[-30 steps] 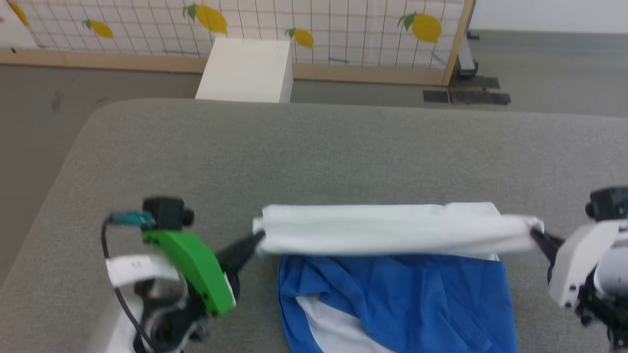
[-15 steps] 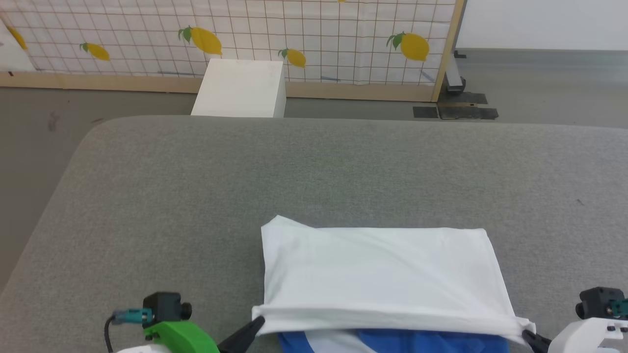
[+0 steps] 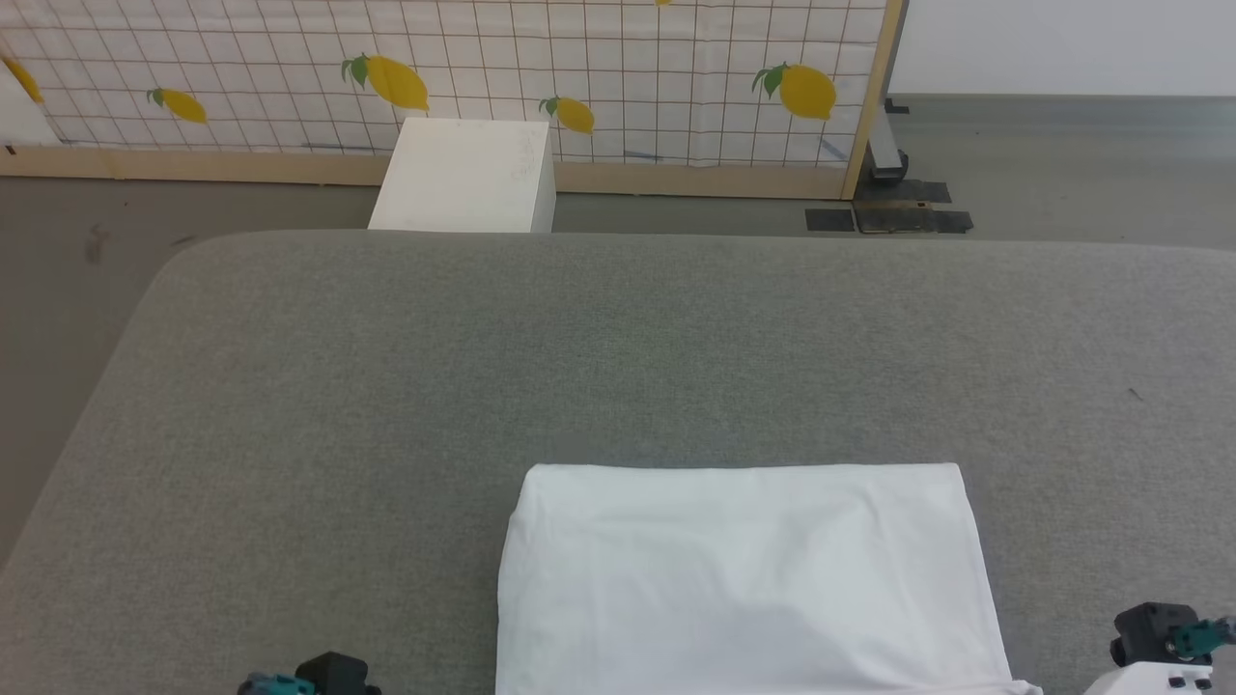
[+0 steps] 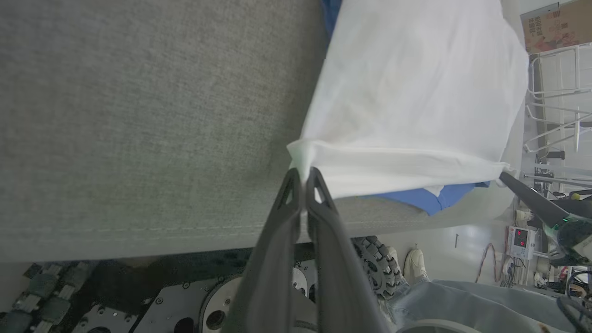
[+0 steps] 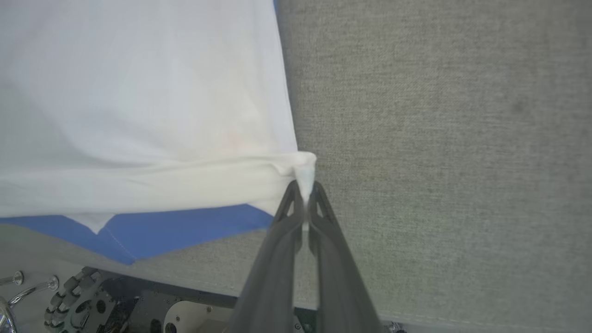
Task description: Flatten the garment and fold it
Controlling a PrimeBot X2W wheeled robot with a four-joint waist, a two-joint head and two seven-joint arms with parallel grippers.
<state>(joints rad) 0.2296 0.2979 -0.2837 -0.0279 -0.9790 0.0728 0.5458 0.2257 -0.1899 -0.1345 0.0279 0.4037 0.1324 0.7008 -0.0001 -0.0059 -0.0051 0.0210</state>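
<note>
The garment (image 3: pixel 748 579) lies at the near edge of the grey table as a smooth white rectangle. In the left wrist view my left gripper (image 4: pixel 303 173) is shut on one near corner of the garment (image 4: pixel 416 101), and a strip of blue fabric shows under the white layer. The right wrist view has my right gripper (image 5: pixel 304 185) shut on the other near corner of the garment (image 5: pixel 138 101), blue cloth peeking out below it. My right gripper's dark finger (image 4: pixel 532 196) also shows at the far corner in the left wrist view.
The grey padded table (image 3: pixel 483 367) stretches wide beyond the garment. A white box (image 3: pixel 463 174) stands on the floor behind it, before a lemon-printed screen (image 3: pixel 579 77). A person's jeans and shoe (image 4: pixel 416 266) show below the table's near edge beside the robot's wheel.
Both grippers have pulled the white edge toward the near side, over the blue part, which is now covered in the head view. The camera has tilted up, and the grippers have dropped below the frame.
</note>
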